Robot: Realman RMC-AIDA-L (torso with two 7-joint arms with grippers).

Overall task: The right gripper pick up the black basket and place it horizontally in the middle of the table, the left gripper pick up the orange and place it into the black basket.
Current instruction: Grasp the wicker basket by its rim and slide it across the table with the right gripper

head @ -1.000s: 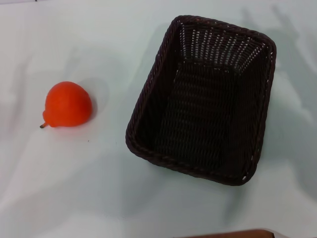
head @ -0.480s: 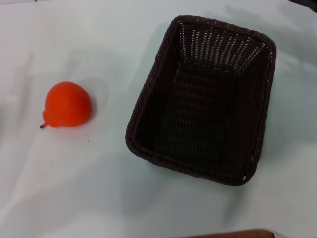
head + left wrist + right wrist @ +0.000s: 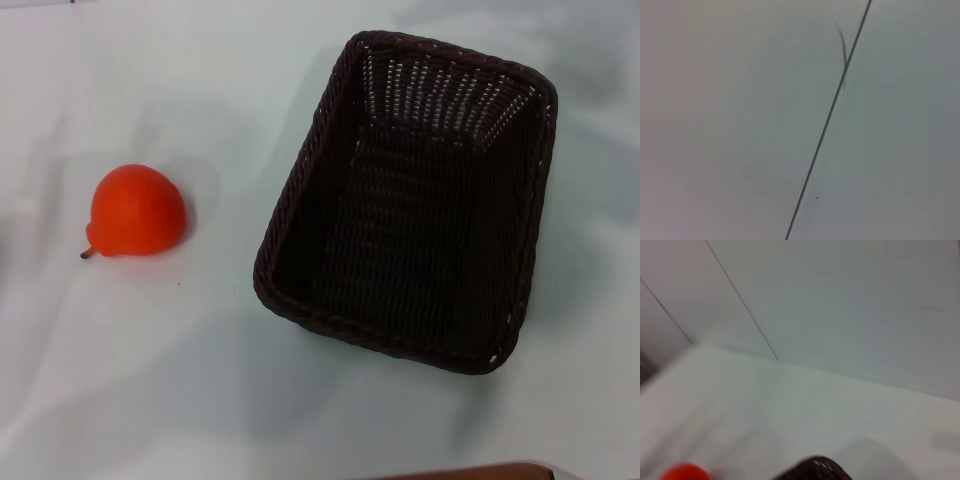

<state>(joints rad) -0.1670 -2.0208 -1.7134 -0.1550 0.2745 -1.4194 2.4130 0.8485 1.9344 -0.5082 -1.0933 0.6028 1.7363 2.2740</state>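
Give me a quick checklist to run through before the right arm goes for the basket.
1. Black basket upright, opening up: ok.
2. Basket holds nothing: ok.
3. Basket already lying horizontally across the table: not ok, it sits at an angle with its long side running away from the robot.
4. Orange apart from the basket, on the robot's left: ok.
5. Right gripper position and jaws: cannot tell, no view shows it.
6. Left gripper clear of the basket: ok.
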